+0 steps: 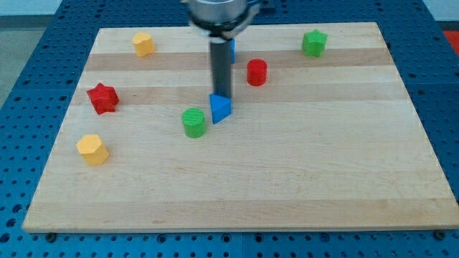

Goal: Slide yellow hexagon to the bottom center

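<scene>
A yellow block that looks like a heart sits near the board's top left corner. A second yellow block [92, 149] lies at the view's left, lower down; its exact shape is unclear. My rod comes down from the view's top centre, and my tip [221, 95] rests just behind the blue triangle [220, 108], touching or nearly touching it. The tip is far to the right of both yellow blocks.
A green cylinder [193, 122] stands just left of the blue triangle. A red star [102, 98] is at the left, a red cylinder [257, 72] right of the rod, a green star [314, 43] at top right. A blue block [232, 49] is partly hidden behind the rod.
</scene>
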### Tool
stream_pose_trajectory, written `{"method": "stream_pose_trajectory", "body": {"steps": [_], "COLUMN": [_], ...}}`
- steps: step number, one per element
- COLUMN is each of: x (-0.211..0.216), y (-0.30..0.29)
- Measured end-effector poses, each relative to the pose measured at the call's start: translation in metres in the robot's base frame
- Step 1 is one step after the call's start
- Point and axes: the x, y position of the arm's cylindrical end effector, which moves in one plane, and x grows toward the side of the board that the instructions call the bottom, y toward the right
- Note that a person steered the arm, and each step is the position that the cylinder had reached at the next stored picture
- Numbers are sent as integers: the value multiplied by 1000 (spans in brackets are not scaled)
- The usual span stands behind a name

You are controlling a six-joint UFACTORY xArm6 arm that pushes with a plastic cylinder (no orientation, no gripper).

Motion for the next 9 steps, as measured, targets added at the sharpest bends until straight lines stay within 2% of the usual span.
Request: {"method": "stream_pose_trajectory", "body": {"steps": [1, 2, 3, 4, 5, 7, 8, 9], "x": [15, 6, 23, 63, 83, 98, 121, 109], "y": [-60, -82, -130, -195, -231, -20, -49, -59]}}
